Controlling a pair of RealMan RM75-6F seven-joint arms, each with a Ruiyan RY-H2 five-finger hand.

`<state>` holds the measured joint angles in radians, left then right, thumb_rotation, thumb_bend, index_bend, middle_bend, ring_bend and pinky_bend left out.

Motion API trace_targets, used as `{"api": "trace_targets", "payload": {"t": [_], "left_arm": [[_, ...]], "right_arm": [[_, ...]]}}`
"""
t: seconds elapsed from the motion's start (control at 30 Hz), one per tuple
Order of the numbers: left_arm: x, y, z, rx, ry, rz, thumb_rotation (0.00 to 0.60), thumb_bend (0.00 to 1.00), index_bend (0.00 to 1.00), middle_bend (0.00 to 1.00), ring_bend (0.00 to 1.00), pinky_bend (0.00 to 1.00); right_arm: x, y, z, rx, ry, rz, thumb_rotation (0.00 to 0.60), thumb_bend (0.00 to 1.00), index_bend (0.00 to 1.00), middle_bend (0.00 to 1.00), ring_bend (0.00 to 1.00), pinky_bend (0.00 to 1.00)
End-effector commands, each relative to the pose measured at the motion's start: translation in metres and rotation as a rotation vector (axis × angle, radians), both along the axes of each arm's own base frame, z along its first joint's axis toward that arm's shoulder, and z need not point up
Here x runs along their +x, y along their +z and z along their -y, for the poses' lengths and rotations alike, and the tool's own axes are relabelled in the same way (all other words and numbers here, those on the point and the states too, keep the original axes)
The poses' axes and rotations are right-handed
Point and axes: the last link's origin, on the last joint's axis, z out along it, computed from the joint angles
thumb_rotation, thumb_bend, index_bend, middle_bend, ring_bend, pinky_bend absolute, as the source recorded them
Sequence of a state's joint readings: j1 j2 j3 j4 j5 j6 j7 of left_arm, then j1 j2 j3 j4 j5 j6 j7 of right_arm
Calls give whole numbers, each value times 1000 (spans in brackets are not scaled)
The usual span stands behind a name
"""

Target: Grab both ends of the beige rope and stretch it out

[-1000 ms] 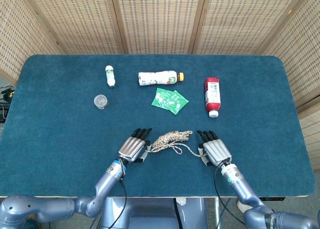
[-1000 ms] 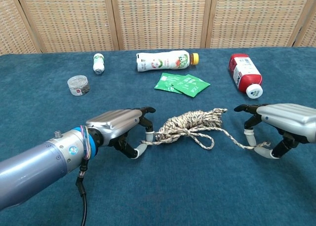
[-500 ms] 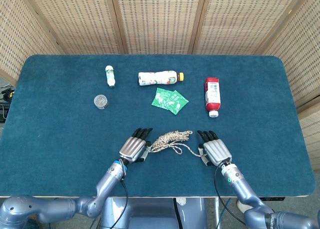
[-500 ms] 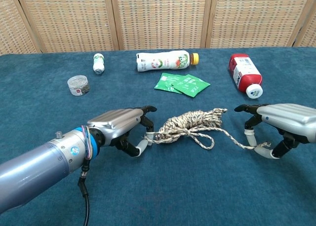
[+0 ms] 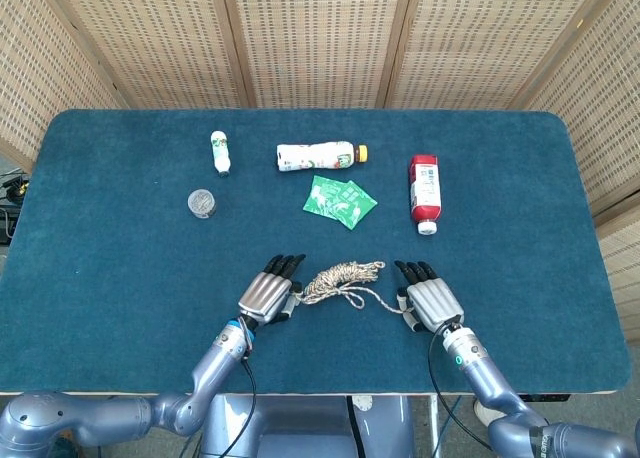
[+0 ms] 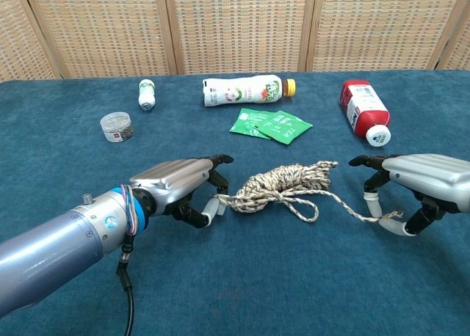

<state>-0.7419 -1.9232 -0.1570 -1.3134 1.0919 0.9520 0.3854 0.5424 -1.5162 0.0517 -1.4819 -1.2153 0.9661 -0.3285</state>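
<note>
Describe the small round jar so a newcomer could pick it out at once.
On the blue table, look far left. The small round jar stands below the little white bottle; it alone is upright, squat, clear with a grey lid.

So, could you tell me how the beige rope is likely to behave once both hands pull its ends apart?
The beige rope looks thin and floppy, so it will probably sag rather than hold shape. Its middle lies in a loose bundle with a loop, which may snag or knot instead of paying out cleanly. The left hand and right hand hold only thin ends, so slipping seems possible.
</note>
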Motion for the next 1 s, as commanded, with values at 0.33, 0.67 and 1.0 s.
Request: {"api": "trace_targets", "payload": {"t": [0.33,0.67,1.0], "left_arm": [[-2,7,-5,17,19,15,600,722,829,0,0,0],[-9,21,-10,32,34,29,600,737,873,0,0,0],[-18,47,-16,69,39,38,600,746,887,0,0,0]], "right_arm": [[0,0,0,-1,-1,3,600,496,664,5,0,0],[0,1,1,-4,-3,7,600,496,665,8,0,0],[-1,3,3,-19,-8,11,600,496,669,14,0,0]]}}
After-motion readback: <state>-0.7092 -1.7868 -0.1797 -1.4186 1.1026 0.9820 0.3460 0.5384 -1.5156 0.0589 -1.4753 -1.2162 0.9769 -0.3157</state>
